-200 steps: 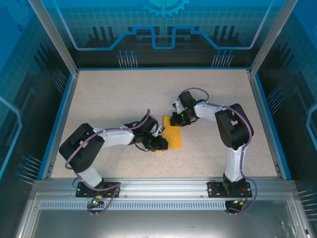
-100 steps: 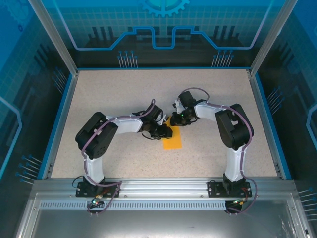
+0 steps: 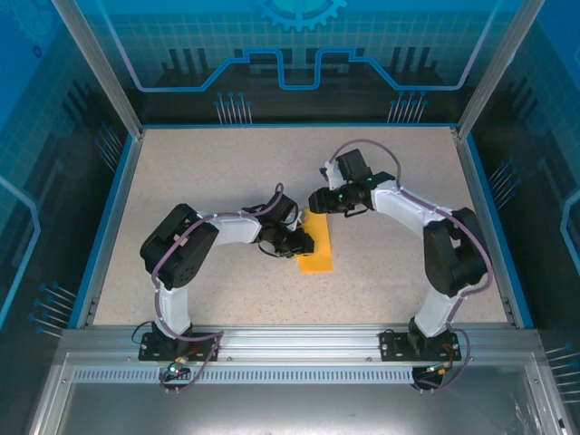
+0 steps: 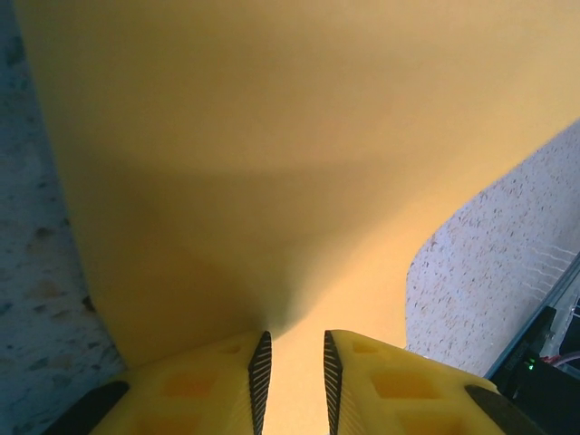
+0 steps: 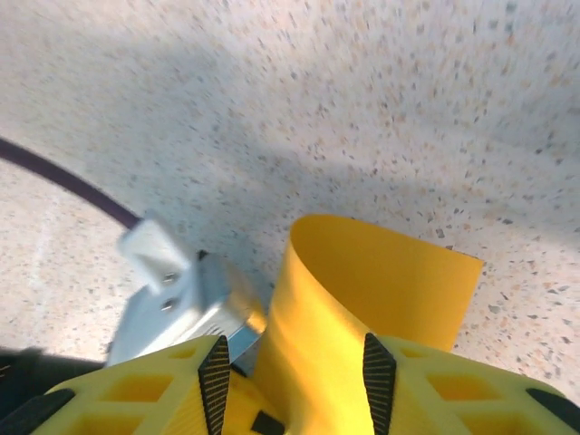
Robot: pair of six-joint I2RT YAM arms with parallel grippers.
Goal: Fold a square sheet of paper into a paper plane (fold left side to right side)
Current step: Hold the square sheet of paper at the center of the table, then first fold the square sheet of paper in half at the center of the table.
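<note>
- The paper [image 3: 319,256] lies near the middle of the counter [image 3: 208,172], between the two arms.
- It is folded into a long, thin strip.
- Its long side runs from the far side of the counter to the near side. The near end sits a tiny bit more to the right.
- The left gripper [image 3: 305,243] is at the left edge of the strip, about halfway along.
- In the left wrist view its fingers [image 4: 260,376] are close together, with paper in the small gap. I cannot tell if they squeeze it.
- The right gripper [image 3: 315,201] is at the far end of the strip.
- In the right wrist view its fingers [image 5: 215,381] stand apart. The paper bends up in a curl between them and is not pinched.
</note>
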